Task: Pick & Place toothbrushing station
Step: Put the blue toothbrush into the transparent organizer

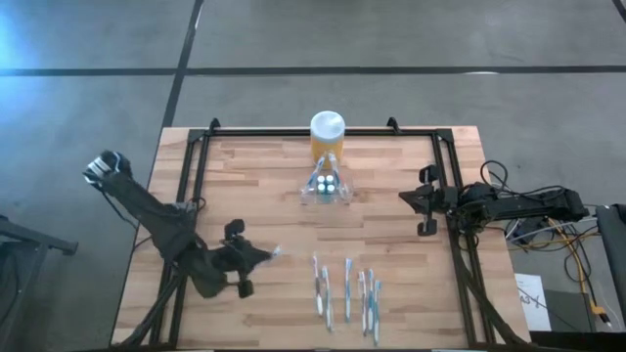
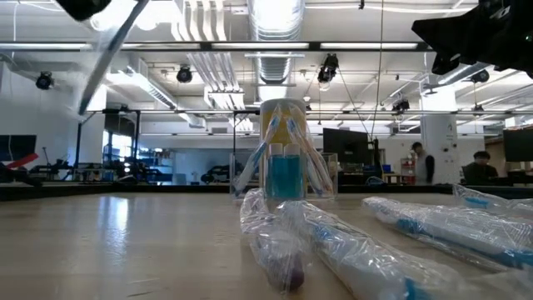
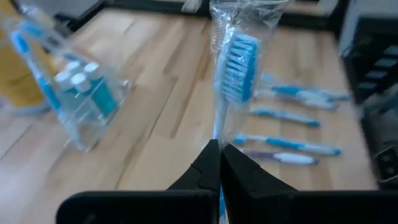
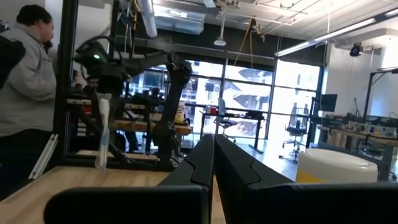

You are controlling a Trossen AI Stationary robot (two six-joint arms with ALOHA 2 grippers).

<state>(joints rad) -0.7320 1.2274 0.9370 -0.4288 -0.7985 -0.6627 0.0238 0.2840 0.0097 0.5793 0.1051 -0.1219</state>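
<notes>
At table centre: small clear rectangular plastic toothbrushing station (image 1: 327, 186), just in front of yellow jar with white lid (image 1: 327, 131).
Left wrist view only: blue bristles inside clear wrapper of held toothbrush (image 3: 236, 59).
Left gripper (image 1: 270, 253): fingers clamped on wrapped toothbrush, above table's front left.
Right gripper (image 1: 409, 198): fingers closed, empty, at right edge.
Front of table: row of wrapped toothbrushes (image 1: 345, 286).

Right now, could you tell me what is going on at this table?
The left tool is shut on a wrapped toothbrush, lifted above the table. The clear toothbrushing station stands mid-table in front of the yellow jar, already holding brushes. More wrapped toothbrushes lie near the front edge. The right tool waits shut and empty at the right side.
</notes>
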